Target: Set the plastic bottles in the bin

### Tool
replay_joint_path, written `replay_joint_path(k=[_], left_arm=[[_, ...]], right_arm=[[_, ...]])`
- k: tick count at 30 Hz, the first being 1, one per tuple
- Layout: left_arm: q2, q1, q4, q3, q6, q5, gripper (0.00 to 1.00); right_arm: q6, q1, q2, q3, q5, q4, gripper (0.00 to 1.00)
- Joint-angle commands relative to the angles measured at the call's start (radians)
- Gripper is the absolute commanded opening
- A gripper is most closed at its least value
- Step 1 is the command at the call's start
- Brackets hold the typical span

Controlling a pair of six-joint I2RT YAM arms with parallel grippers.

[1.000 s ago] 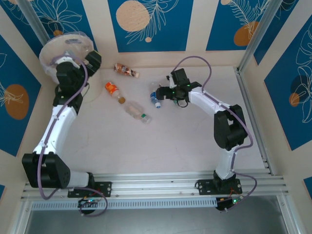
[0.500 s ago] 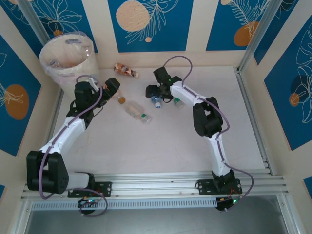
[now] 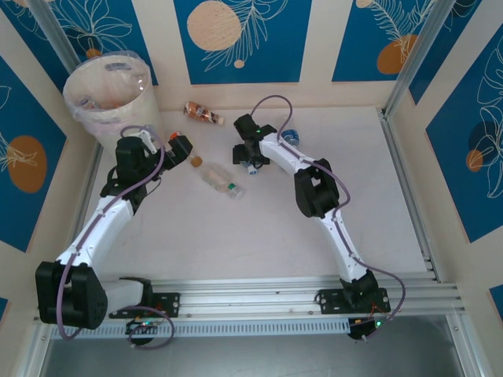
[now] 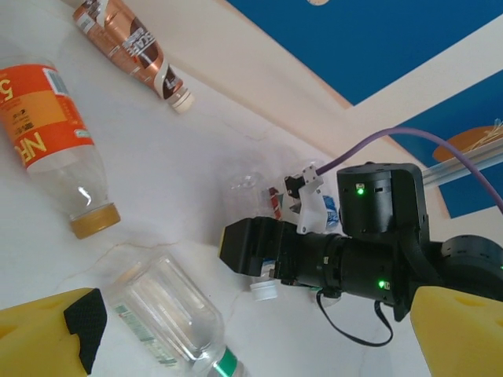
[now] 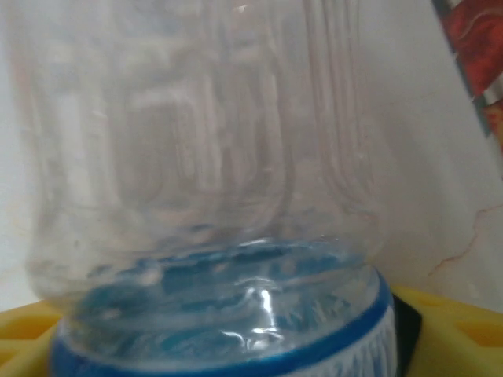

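- The right claw sits around the blue-label bottle at mid-table. I cannot tell whether its fingers have pinched it.
- The left claw stands wide open near the orange bottle.
- The blue-label bottle looks empty, so probably light, thin-walled, slick and quick to buckle. Its ribbed middle seems the best hold.
- The right wrist view gives the ribs and label close up. The top view places the bin in the far left corner, well apart.
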Motion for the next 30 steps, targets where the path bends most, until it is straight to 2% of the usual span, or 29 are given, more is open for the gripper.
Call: replay_joint_path(k=[1,4,6,9,12,16,19,21,26,30], left_arm=[[0.012,-0.003,-0.055,0.035,0.048,-0.021,1.0],[0.015,-0.003,-0.012,0.012,0.034,-0.001,1.0],[0.019,-0.002,0.026,0.006,0.032,0.05,1.0],[0.026,-0.014,0.062,0.008,0.035,0.102,1.0],[0.045,-0.032,0.09,0.012,0.038,0.141,1.0],[0.105,-0.043,0.279,-0.009,-0.05,0.311,1.0],[0.168,-0.065,0.435,0.005,-0.113,0.461,1.0],[0.202,-0.087,0.499,0.023,-0.145,0.522,1.0],[0.228,-0.148,0.481,0.053,-0.103,0.502,1.0],[0.244,-0.18,0.481,0.069,-0.096,0.467,1.0]], right_arm=[[-0.02,0.002,-0.023,0.01,0.0,-0.01,0.72],[-0.071,0.016,-0.129,-0.122,0.026,0.109,0.61],[-0.091,0.022,-0.223,-0.234,0.026,0.199,0.58],[-0.125,0.031,-0.385,-0.431,-0.04,0.365,0.55],[-0.174,0.039,-0.541,-0.62,-0.162,0.523,0.53],[-0.23,0.042,-0.714,-0.847,-0.389,0.728,0.52],[-0.253,0.038,-0.788,-0.935,-0.56,0.807,0.52],[-0.253,0.038,-0.816,-0.972,-0.629,0.839,0.52],[-0.231,0.035,-0.862,-1.038,-0.749,0.904,0.52],[-0.214,0.034,-0.85,-1.028,-0.877,0.904,0.53]])
